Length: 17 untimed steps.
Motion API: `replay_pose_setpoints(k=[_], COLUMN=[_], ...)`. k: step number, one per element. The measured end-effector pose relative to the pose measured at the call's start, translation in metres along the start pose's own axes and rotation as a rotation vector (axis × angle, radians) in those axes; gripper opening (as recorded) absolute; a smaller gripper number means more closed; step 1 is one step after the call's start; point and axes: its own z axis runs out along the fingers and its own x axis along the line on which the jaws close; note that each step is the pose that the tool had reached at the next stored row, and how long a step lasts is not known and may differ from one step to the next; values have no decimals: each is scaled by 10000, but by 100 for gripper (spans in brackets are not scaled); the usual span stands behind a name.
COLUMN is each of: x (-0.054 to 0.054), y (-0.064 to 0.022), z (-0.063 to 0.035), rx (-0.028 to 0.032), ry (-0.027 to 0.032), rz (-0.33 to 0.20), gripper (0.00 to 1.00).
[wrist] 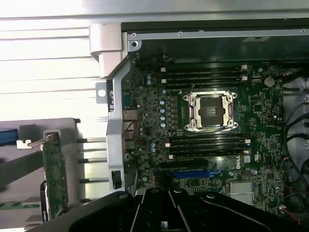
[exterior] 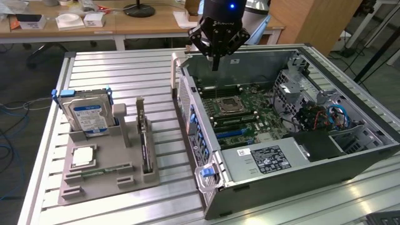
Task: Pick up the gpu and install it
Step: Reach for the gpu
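Note:
The gpu (exterior: 144,145) is a thin dark card standing on edge in a slot of the grey holder (exterior: 106,185), with its narrow metal bracket at the far end. In the wrist view the gpu (wrist: 54,174) shows edge-on beside the case wall. My gripper (exterior: 215,64) hangs above the inside of the open computer case (exterior: 187,105), well to the exterior view's right of the card. Its fingers (wrist: 159,200) are shut together with nothing between them. Below lies the motherboard (wrist: 207,145) with a blue expansion slot (wrist: 193,173).
The holder also carries a silver hard drive (exterior: 89,117), a square chip (exterior: 83,157) and a green memory stick (exterior: 100,172). The slatted aluminium table (exterior: 119,70) lies bare behind the holder. A wooden desk (exterior: 125,23) with small items stands beyond.

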Motion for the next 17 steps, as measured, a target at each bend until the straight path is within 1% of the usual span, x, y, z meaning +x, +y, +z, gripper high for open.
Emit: replay_pose_setpoints(k=[17], x=[81], y=[-6], z=[20], rx=[-1], ry=[0], rz=[0], gripper=[11])
